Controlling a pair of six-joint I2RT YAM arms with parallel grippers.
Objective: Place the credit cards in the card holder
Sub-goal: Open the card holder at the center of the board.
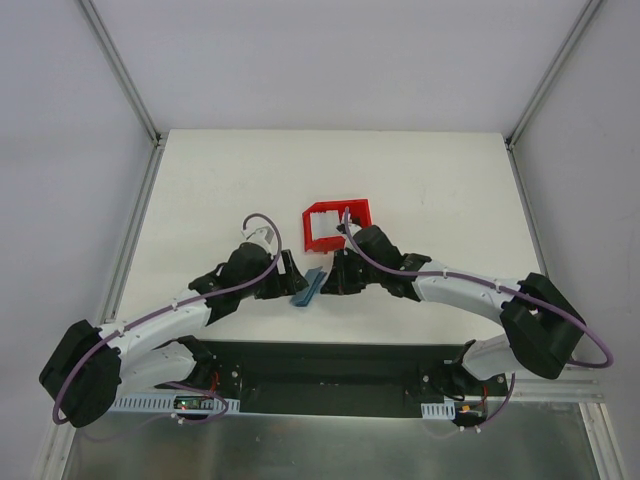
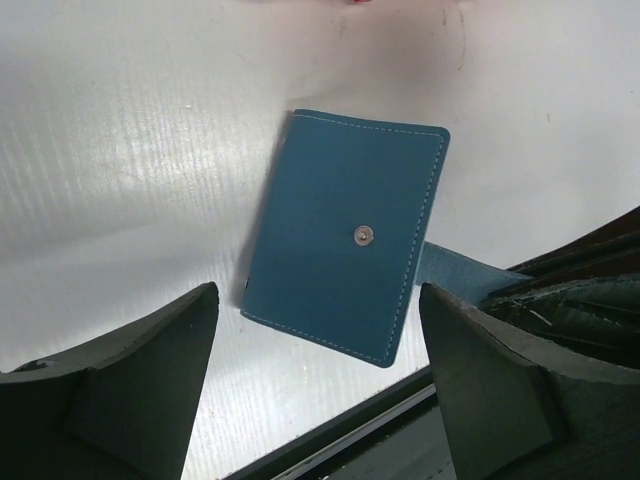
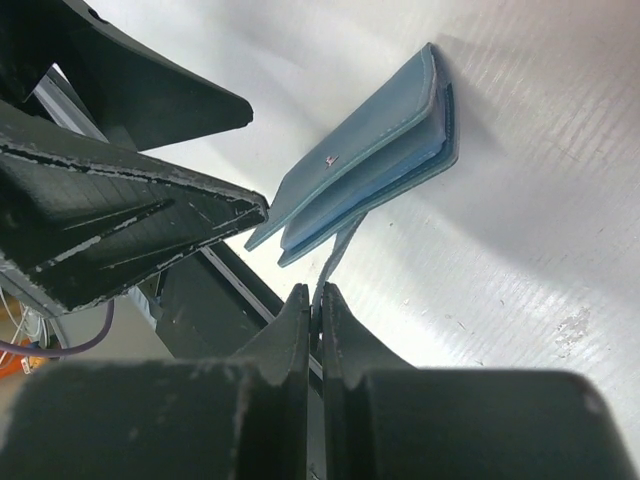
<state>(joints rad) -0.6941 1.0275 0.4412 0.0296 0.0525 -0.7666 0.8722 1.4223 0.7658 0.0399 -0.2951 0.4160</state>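
Right now my right gripper (image 3: 315, 300) is pinched tight on the snap tab (image 3: 335, 255) of the folded card holder (image 2: 345, 235), which lies near the middle of the table's (image 1: 220, 180) near edge. My left gripper (image 2: 315, 310) gapes wide, facing the holder's snap side.

The white table (image 1: 220, 180) has a faintly ribbed, matt top. A red bin (image 1: 330, 207) stands on it near the middle. Closer to the near edge is the teal card holder (image 1: 308, 287), folded shut and tilted (whether it rests on the surface cannot be told). A dark strip (image 1: 330, 365) runs along the near edge.
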